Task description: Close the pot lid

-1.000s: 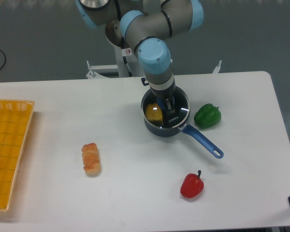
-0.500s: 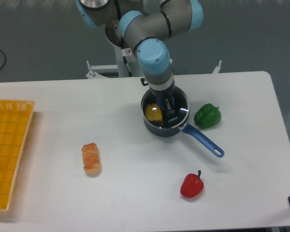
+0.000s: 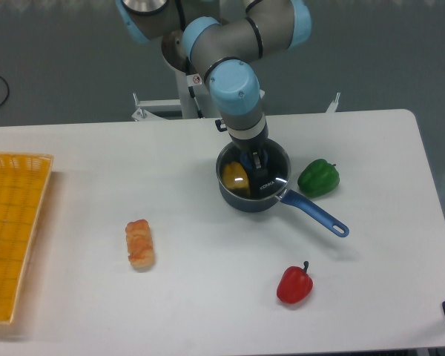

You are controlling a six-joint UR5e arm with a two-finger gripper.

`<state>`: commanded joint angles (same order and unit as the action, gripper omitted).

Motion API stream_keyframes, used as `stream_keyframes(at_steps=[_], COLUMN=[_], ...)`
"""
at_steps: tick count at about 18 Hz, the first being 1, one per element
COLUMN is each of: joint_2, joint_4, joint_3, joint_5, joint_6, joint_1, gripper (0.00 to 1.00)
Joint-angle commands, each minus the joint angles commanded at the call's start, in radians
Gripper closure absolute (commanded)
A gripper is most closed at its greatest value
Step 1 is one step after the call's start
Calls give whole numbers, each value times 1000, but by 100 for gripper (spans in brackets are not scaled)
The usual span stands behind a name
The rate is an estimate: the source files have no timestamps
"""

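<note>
Camera view: gripper (image 3: 254, 167) reaching down to the pot lid's knob.
The lid (image 3: 253, 169) is sitting over the pot (image 3: 245, 199) at frame centre; the fingers appear to be clamping its blue knob, a yellow item showing through.

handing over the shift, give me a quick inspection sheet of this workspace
surface: white table, no spills seen
job's things: pot with lid over it, a yellow item showing through; blue handle points right and toward the camera
clutter: green pepper, red pepper, bread roll, yellow basket at the left edge
grippers: gripper down at the lid's centre, jaws hidden, cannot tell whether shut
cables: black cable on the floor, far left
surroundings: grey floor, metal stand behind the table
</note>
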<state>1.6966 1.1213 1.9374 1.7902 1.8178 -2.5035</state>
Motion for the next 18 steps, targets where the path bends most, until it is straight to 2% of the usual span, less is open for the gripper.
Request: stream_keyframes(at_steps=[1,2,5,9,12,14,18], joint_2=[3,5,6,6,8,6,-3], joint_4=[0,3,47,233,308,363,371], joint_3=[-12,-31,-87,-236,-322,-373,-390], joint_5=[-3,-6,-15,-110,-165,-244,-252], joint_6=[-6,-5,-11,-34,-19,14,246], joint_1=[0,-2,-2,-21,-72,-144,-245], gripper=[7,0,0,0,0,0,0])
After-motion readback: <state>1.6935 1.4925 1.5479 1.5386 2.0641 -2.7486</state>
